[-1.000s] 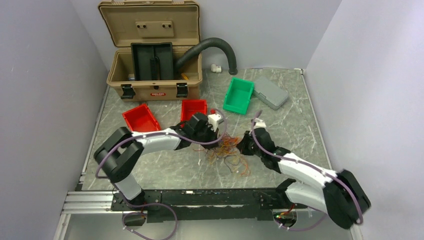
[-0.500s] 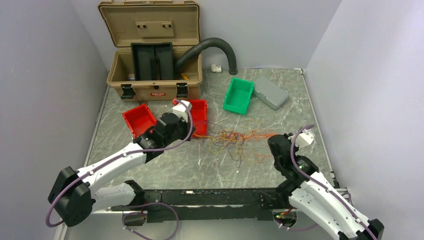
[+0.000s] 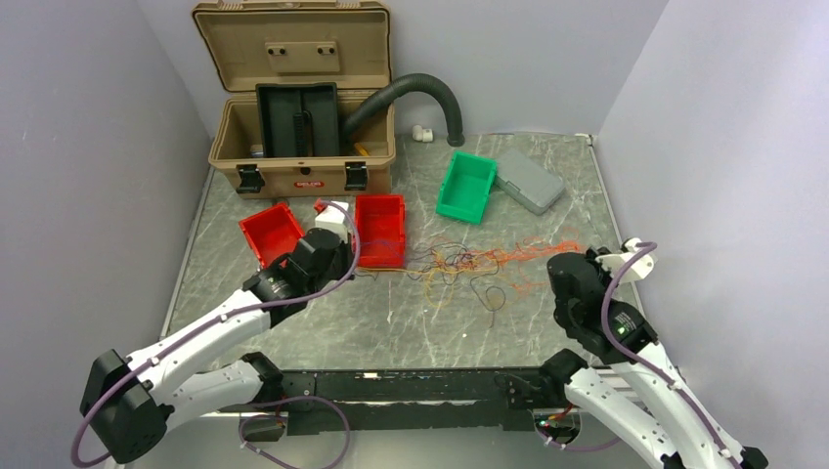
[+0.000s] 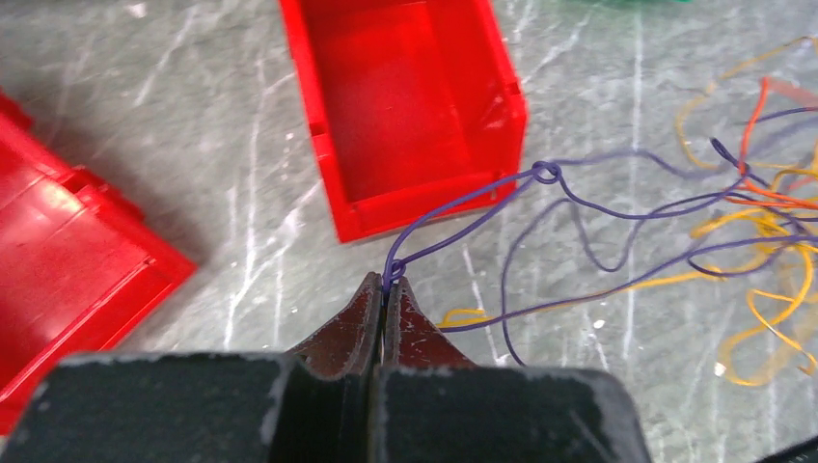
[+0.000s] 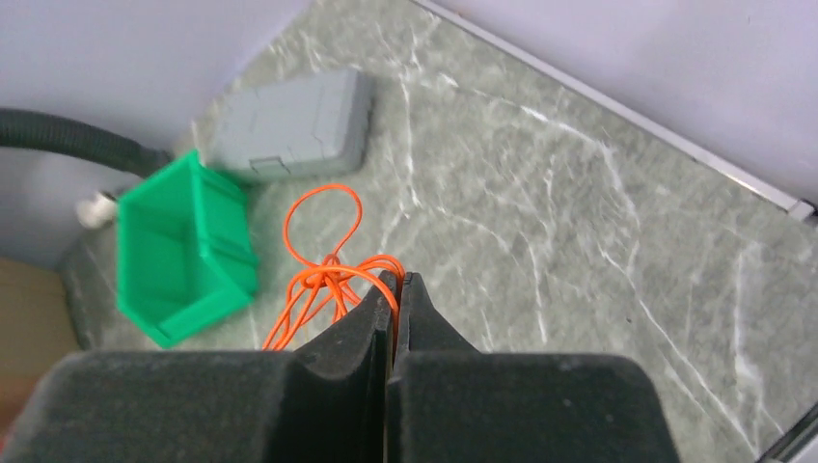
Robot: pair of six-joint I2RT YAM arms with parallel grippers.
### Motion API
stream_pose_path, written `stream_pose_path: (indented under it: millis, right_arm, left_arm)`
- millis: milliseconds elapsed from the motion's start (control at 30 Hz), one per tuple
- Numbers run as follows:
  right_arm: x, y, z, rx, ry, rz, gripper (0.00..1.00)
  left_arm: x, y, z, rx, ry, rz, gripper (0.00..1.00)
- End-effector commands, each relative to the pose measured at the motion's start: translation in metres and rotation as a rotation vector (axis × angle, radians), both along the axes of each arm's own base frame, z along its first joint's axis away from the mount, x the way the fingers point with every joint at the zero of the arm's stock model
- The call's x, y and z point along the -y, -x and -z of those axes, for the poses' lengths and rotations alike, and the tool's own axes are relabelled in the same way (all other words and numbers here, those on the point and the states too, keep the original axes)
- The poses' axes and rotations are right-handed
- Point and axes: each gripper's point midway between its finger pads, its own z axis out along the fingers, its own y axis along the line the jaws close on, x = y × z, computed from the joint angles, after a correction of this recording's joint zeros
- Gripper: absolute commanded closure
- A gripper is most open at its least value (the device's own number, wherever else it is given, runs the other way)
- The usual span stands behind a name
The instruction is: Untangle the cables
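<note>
Orange, yellow and purple hair-thin cables sprawl across the table, left fingers pinching a purple strand, right fingers pinching an orange loop; light, limp, probably snag-prone, best gripped singly.

Top external: high behind the arm bases, looking down on the whole table. Left wrist: close, over red bin. Right wrist: close, toward green bin. Cables shared by all.

You see cables in orange, yellow and dark purple on a grey table veined white. The near-left bin and the bin right of it are red; the far bin is green, the case grey, the toolbox tan, the hose black.
</note>
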Motion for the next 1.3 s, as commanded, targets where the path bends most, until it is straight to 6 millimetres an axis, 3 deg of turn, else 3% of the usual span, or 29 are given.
stream_pose_path:
  millis: [0, 67, 167, 233, 333, 433, 467, 500, 633, 700, 800, 900, 1033, 1100, 1267]
  right_arm:
    - [-0.004, -0.012, -0.044, 0.038, 0.106, -0.077, 1.0]
    - [-0.047, -0.032, -0.057, 0.049, 0.136, -0.349, 0.97]
    - [-0.12, -0.034, -0.066, 0.083, 0.112, -0.776, 0.88]
    - [-0.154, -0.027, -0.067, 0.102, 0.079, -0.966, 0.8]
    - [-0.178, -0.016, -0.064, 0.091, 0.052, -1.119, 0.59]
    - [-0.176, -0.017, -0.054, 0.045, 0.045, -1.102, 0.56]
    - [-0.172, -0.018, -0.049, 0.026, 0.043, -1.076, 0.51]
    - [-0.168, -0.02, -0.042, 0.001, 0.041, -1.043, 0.4]
    - [-0.143, -0.026, -0.002, -0.119, 0.007, -0.857, 0.17]
    - [-0.121, -0.027, 0.025, -0.188, -0.022, -0.691, 0.13]
    - [-0.098, -0.024, 0.058, -0.242, -0.063, -0.51, 0.13]
    - [-0.095, -0.027, 0.086, -0.289, -0.068, -0.479, 0.16]
    - [-0.075, -0.037, 0.119, -0.387, -0.147, -0.408, 0.24]
    - [-0.08, -0.05, 0.117, -0.309, -0.203, -0.485, 0.29]
    - [-0.099, -0.078, 0.092, -0.147, -0.252, -0.653, 0.3]
  left_arm:
    - [-0.02, 0.003, -0.004, 0.012, -0.034, -0.062, 1.0]
    - [0.008, 0.013, -0.009, 0.044, 0.052, 0.105, 1.0]
    - [0.052, 0.04, -0.025, 0.105, 0.179, 0.378, 0.94]
    - [0.071, 0.056, -0.035, 0.146, 0.199, 0.504, 0.78]
    - [0.089, 0.07, -0.045, 0.178, 0.167, 0.609, 0.35]
    - [0.096, 0.069, -0.049, 0.186, 0.162, 0.634, 0.23]
    - [0.099, 0.068, -0.051, 0.188, 0.163, 0.637, 0.21]
    - [0.102, 0.067, -0.052, 0.19, 0.163, 0.648, 0.2]
    - [0.118, 0.057, -0.048, 0.159, 0.145, 0.668, 0.2]
    - [0.129, 0.05, -0.047, 0.136, 0.138, 0.675, 0.21]
    - [0.144, 0.044, -0.041, 0.109, 0.144, 0.7, 0.21]
    - [0.155, 0.038, -0.04, 0.118, 0.137, 0.722, 0.21]
    - [0.159, 0.009, -0.026, 0.12, 0.09, 0.662, 0.18]
    - [0.165, -0.001, -0.017, 0.089, 0.141, 0.68, 0.18]
    - [0.192, -0.016, -0.017, 0.077, 0.309, 0.755, 0.19]
